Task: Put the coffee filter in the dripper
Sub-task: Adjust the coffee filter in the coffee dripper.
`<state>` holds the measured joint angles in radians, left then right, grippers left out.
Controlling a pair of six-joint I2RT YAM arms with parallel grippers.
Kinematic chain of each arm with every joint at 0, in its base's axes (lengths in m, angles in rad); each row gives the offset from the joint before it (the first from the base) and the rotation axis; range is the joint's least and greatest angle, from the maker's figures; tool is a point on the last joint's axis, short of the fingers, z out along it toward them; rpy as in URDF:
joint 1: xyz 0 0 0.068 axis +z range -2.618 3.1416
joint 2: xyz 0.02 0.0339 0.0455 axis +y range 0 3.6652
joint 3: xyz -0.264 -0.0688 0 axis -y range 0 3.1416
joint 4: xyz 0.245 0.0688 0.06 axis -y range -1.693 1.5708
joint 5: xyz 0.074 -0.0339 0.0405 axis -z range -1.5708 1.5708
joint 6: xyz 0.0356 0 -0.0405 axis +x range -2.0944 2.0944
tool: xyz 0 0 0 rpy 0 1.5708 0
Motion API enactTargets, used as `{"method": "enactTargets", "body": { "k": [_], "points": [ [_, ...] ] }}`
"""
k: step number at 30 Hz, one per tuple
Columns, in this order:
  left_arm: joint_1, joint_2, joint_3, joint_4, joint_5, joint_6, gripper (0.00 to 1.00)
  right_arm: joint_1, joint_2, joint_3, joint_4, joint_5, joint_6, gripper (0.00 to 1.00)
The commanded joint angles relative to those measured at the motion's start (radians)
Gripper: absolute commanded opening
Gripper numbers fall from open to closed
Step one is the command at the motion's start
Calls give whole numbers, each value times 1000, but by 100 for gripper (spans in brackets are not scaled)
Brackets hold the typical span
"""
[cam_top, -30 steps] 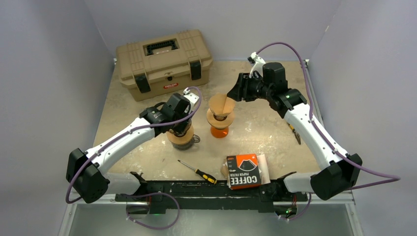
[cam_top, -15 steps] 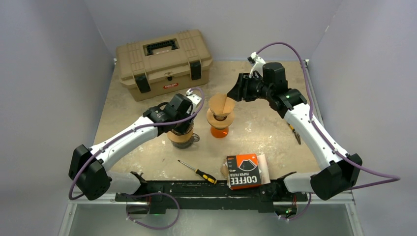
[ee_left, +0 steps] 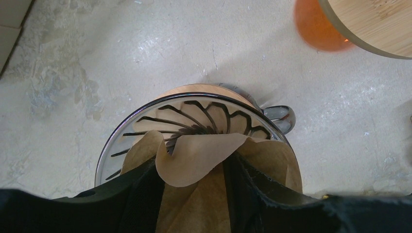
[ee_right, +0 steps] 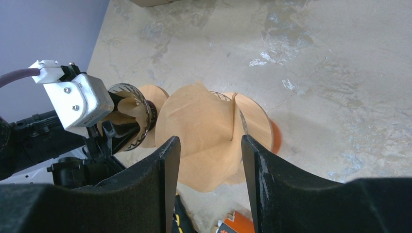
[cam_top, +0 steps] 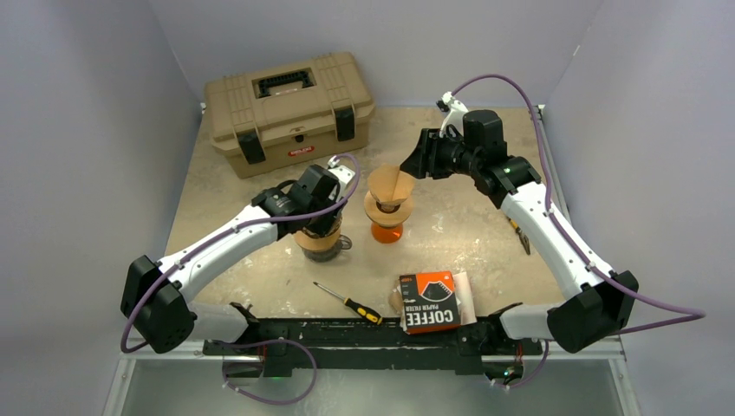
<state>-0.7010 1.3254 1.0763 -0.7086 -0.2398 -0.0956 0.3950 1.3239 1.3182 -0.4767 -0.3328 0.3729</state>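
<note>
The left pincer [ee_left: 194,167] hangs over the clear, spiral-ribbed dripper [ee_left: 204,109], which stands on a wooden collar at the near left of the counter [cam_top: 468,234]. Its fingers [ee_left: 141,194] are partly apart and pushed down into the dripper's mouth. The brown coffee filter [ee_left: 194,155] lies crumpled inside the dripper, with paper between the fingers and outside both of them and one flap curled over the ribs. I cannot tell whether the fingers are pinching the paper.

Just to the right stands an orange dripper [cam_top: 387,230] with a second filter [cam_top: 390,185] seated in it. The right pincer [ee_right: 209,141] is at that filter's far right side, its jaws wide apart and holding nothing, with the paper just beyond its tips.

A tan toolbox [cam_top: 289,108] sits at the far left. A screwdriver [cam_top: 348,302] and a coffee filter pack [cam_top: 430,302] lie at the near edge.
</note>
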Motion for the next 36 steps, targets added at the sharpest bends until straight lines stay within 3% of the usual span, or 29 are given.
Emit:
{"method": "enactTargets", "body": {
  "k": [1, 25, 36],
  "points": [
    [2, 5, 11, -53, 1, -25, 51, -3, -11, 29, 29, -5, -15, 53],
    [2, -64, 134, -117, 59, -75, 50, -2, -8, 14, 43, -11, -14, 53],
    [3, -85, 156, -101, -9, -69, 48, -4, -10, 6, 49, -14, -11, 53]
  ]
}}
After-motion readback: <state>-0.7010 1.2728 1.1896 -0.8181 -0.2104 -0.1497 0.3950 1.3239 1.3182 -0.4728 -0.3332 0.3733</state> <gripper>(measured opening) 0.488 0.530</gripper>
